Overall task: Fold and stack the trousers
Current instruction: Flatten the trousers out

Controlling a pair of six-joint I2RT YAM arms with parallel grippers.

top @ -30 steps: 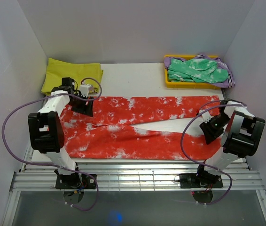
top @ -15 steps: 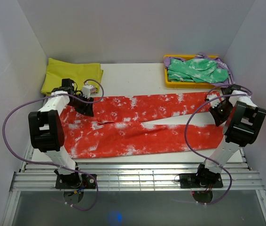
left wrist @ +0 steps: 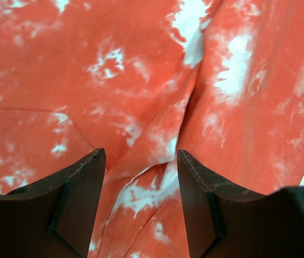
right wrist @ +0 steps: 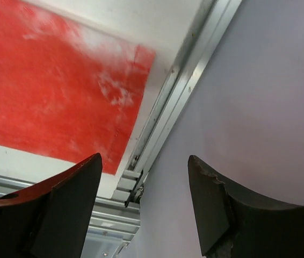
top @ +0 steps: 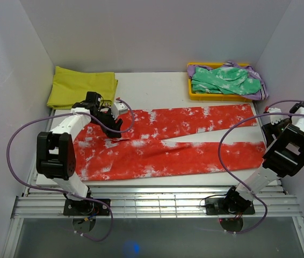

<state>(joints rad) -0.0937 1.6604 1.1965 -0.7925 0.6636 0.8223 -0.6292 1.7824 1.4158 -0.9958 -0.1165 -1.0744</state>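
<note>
The trousers (top: 168, 145) lie flat across the table, red-orange with white blotches, waist at the left and both legs running right. The far leg (top: 205, 118) and near leg (top: 205, 157) lie apart with a white gap between them. My left gripper (top: 113, 122) is open, low over the fabric near the crotch. In the left wrist view it (left wrist: 141, 207) straddles a raised fold of the trousers (left wrist: 157, 161) without pinching it. My right gripper (top: 272, 119) is open and empty, lifted beside the right wall, off the cloth. The right wrist view shows it (right wrist: 144, 204) with a leg end (right wrist: 60, 97) below.
A folded yellow cloth (top: 82, 86) lies at the back left. A yellow tray (top: 194, 95) at the back right holds a green white-mottled garment (top: 224, 79) over purple fabric. The right wall (right wrist: 259, 80) and the metal table rail (right wrist: 179, 102) are close to my right gripper.
My right gripper has moved from the near leg's end up and right to the wall, off the cloth. My left gripper has moved right toward the crotch. The near leg's end has shifted back and right.
</note>
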